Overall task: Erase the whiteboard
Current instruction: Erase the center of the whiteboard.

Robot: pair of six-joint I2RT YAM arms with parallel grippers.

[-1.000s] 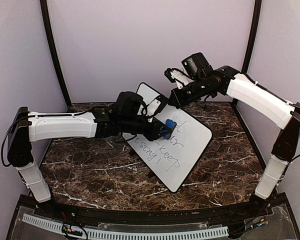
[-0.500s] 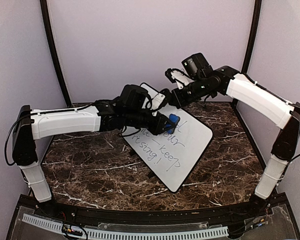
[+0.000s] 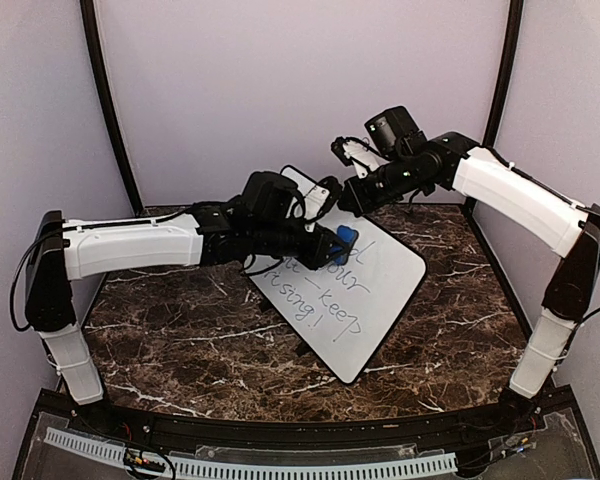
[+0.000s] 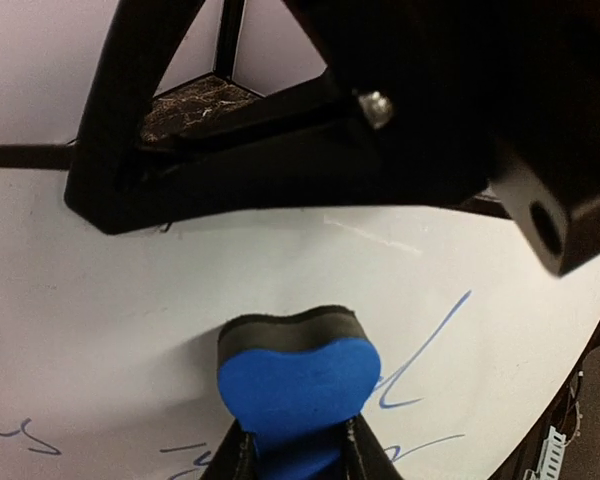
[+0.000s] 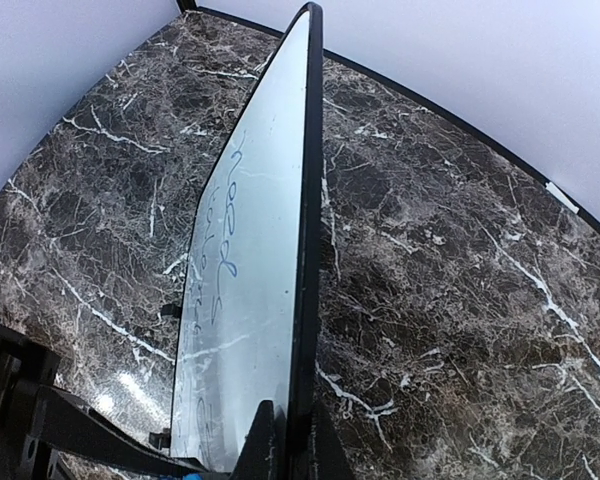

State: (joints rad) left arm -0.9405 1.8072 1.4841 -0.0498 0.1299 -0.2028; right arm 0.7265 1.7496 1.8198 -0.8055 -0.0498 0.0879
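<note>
The whiteboard (image 3: 365, 300) stands tilted on the marble table, with dark handwritten words on its face. It shows edge-on in the right wrist view (image 5: 250, 300) and fills the left wrist view (image 4: 130, 300). My left gripper (image 3: 332, 245) is shut on the blue eraser block (image 4: 295, 385), whose dark felt side presses on the board near its upper part. The eraser (image 3: 344, 238) also shows in the top view. My right gripper (image 3: 348, 195) is shut on the board's upper black edge (image 5: 302, 380), holding it up.
The dark marble table (image 3: 180, 320) lies under and around the board. Pale walls close the back and sides, with black corner posts (image 3: 105, 100). My right arm's dark body (image 4: 380, 110) crosses the top of the left wrist view.
My left gripper carried the eraser up and to the right along the board, towards its upper edge. Since half a second ago it has hardly moved. The right arm has held still.
</note>
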